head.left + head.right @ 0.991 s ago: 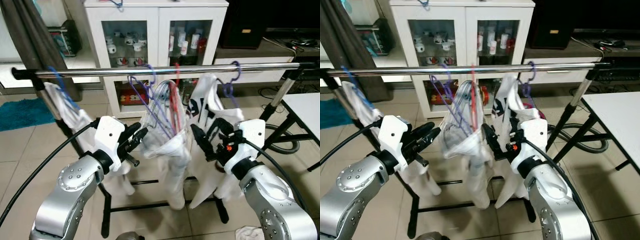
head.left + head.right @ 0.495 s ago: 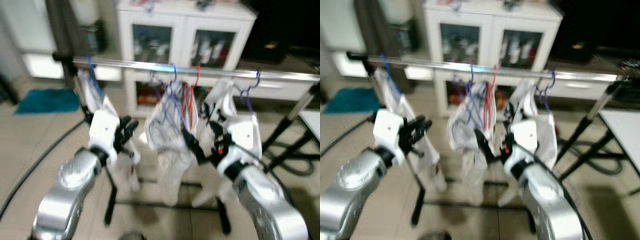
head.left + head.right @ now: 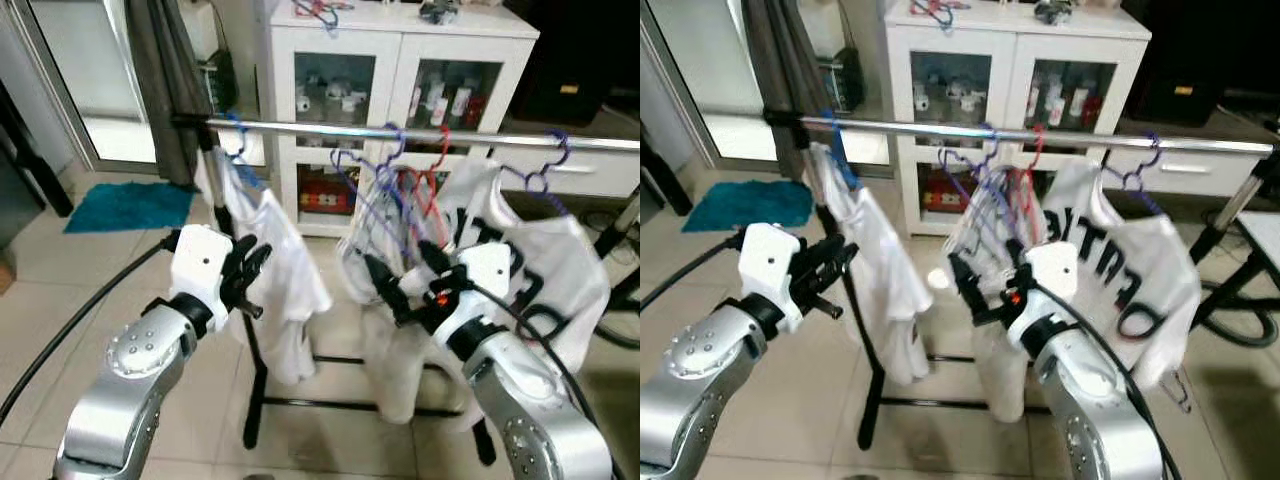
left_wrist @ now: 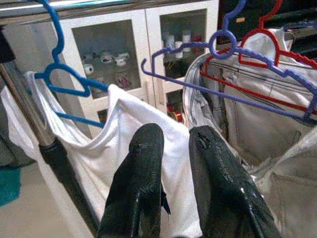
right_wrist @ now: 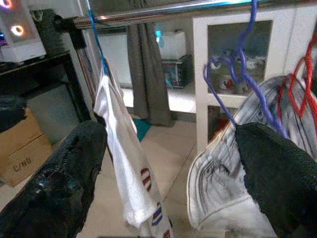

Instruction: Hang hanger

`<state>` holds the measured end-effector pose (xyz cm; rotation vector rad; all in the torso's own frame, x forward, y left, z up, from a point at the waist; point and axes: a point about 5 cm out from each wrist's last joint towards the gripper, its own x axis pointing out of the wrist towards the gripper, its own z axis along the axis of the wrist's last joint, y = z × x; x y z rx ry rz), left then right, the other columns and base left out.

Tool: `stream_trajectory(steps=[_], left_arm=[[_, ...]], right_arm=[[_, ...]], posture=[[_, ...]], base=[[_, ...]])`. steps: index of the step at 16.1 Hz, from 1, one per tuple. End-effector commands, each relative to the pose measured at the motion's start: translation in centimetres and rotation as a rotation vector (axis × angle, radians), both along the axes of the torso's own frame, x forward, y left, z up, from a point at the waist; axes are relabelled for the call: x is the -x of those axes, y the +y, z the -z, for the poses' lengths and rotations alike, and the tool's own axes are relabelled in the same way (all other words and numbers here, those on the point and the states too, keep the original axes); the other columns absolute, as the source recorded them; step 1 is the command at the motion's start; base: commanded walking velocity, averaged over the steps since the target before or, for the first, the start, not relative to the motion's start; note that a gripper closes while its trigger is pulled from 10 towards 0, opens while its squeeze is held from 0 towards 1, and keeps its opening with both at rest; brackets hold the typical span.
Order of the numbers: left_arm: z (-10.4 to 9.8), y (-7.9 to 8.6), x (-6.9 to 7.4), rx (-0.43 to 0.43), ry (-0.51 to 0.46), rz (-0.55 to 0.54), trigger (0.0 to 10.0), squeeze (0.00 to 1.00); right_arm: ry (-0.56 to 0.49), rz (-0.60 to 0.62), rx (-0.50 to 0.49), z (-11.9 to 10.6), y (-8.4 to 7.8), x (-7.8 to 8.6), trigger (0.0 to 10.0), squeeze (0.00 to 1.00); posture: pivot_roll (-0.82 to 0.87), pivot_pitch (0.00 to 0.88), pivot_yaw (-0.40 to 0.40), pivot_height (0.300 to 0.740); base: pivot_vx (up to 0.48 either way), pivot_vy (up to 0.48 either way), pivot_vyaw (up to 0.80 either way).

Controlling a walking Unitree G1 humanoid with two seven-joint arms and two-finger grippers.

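Your left gripper (image 3: 254, 262) is raised before the silver rail (image 3: 400, 133), fingers almost together on nothing, just beside the white shirt (image 3: 275, 255) on its blue hanger (image 4: 59, 74). Your right gripper (image 3: 392, 277) is lifted too, fingers spread wide and empty, against the middle garment bundle (image 3: 385, 330). You have three hung garments; the middle one carries a purple hanger (image 3: 372, 190) and a red hanger (image 3: 430, 175), and the printed shirt (image 3: 545, 265) another purple one.
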<state>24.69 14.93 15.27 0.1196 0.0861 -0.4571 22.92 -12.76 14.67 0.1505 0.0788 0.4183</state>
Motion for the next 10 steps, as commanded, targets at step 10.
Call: stream_trajectory(steps=[10], left_arm=[[0.00,-0.11,-0.90,0.004,0.012,-0.049,10.0,0.00]], right_arm=[[-0.016,0.087,0.010,-0.13,-0.82,-0.71,10.0,1.00]], posture=[[0.05,0.000,0.008,0.740]], base=[[0.000,-0.050,0.00]])
